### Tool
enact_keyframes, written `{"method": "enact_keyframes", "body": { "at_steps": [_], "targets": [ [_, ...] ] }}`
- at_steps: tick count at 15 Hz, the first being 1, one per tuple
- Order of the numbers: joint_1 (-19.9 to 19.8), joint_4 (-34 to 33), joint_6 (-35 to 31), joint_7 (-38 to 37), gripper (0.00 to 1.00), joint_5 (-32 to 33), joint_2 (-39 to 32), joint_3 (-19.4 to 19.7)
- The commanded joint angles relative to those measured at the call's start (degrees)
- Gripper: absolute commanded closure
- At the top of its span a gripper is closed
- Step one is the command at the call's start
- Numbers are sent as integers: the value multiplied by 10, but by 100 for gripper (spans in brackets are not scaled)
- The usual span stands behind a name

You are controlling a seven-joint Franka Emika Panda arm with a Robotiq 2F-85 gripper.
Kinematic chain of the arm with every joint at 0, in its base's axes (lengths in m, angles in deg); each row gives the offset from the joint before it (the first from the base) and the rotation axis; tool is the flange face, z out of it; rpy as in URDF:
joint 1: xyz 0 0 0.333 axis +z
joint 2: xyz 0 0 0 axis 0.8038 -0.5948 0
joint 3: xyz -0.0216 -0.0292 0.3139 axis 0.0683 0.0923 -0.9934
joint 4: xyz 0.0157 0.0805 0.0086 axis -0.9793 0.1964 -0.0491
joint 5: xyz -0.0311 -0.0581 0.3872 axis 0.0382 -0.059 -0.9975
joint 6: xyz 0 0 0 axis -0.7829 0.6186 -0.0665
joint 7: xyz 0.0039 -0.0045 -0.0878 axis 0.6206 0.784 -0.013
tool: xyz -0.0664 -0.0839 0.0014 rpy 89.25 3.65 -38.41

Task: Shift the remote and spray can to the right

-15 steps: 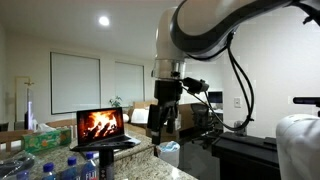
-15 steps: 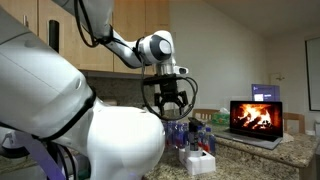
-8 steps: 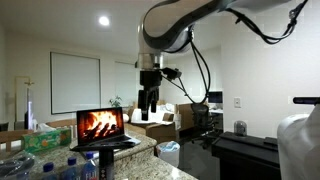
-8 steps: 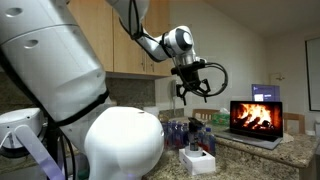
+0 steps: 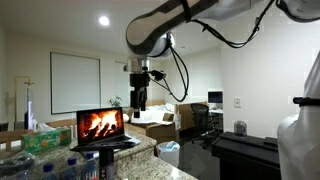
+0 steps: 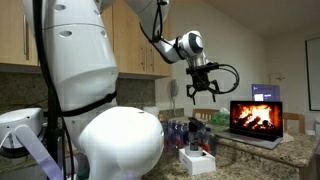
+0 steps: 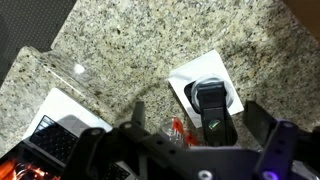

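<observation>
In the wrist view the remote [image 7: 213,115], a flat dark oblong handset, stands upright on a white box on the granite counter. A light, slim spray can [image 7: 179,129] with red marks stands just left of it, partly hidden by the gripper body. My gripper [image 7: 200,122] hangs high above them, open and empty, with one finger on either side of the remote in the picture. In both exterior views the gripper [image 5: 140,99] [image 6: 205,93] is well above the counter, near the laptop.
An open laptop [image 5: 100,127] [image 6: 254,118] showing a fire stands on the counter; its keyboard shows in the wrist view [image 7: 45,125]. Several clear bottles with blue labels [image 5: 50,166] [image 6: 190,130] stand nearby. The white box [image 6: 198,163] sits near the counter's edge.
The arm has swung sideways towards the laptop and risen a little. The gripper has stayed open and empty.
</observation>
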Motion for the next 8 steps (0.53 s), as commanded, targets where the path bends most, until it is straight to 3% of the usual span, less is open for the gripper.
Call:
{"method": "enact_keyframes", "body": {
  "at_steps": [1,4,8],
  "targets": [
    [-6,0,1,1,0,-2,4,-5],
    [-2,-4,-11,-5,0,0,-9,-13],
    [20,-73,0,16,0,-16,-101,-38]
  ]
}}
